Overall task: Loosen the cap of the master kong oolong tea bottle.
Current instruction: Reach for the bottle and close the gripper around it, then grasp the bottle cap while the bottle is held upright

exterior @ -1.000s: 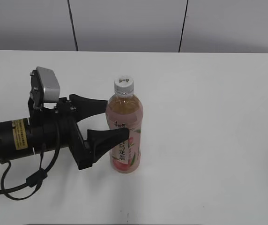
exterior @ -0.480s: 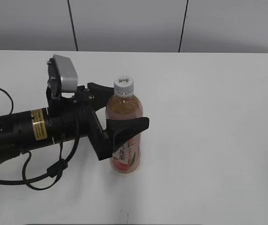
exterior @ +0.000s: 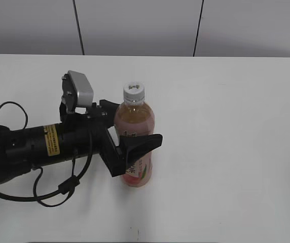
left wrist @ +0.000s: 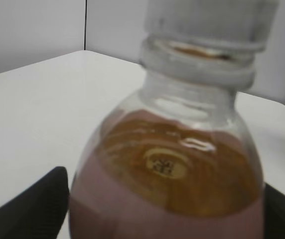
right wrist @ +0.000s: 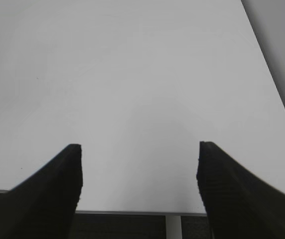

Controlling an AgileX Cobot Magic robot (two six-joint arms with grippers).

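The master kong oolong tea bottle point(exterior: 138, 172) stands upright on the white table point(exterior: 226, 126), with its white cap point(exterior: 134, 91) on. My left gripper point(exterior: 137, 124) reaches in from the left, and its two black fingers clasp the bottle's body below the shoulder, one in front and one behind. In the left wrist view the bottle point(left wrist: 167, 164) fills the frame between the fingers of that gripper point(left wrist: 165, 209), and the cap point(left wrist: 210, 20) is at the top edge. My right gripper point(right wrist: 138, 189) is open and empty over the table's edge; it does not show in the exterior view.
The white table point(right wrist: 132, 74) is bare in the right wrist view, and its edge runs behind the right fingertips. A grey panelled wall point(exterior: 135, 25) stands behind the table. The left arm's black cable point(exterior: 59, 192) hangs in loops above the table at the left.
My left gripper has moved right, so that its fingers now straddle the bottle, and the gap between them has narrowed onto it. The bottle has stayed upright in place.
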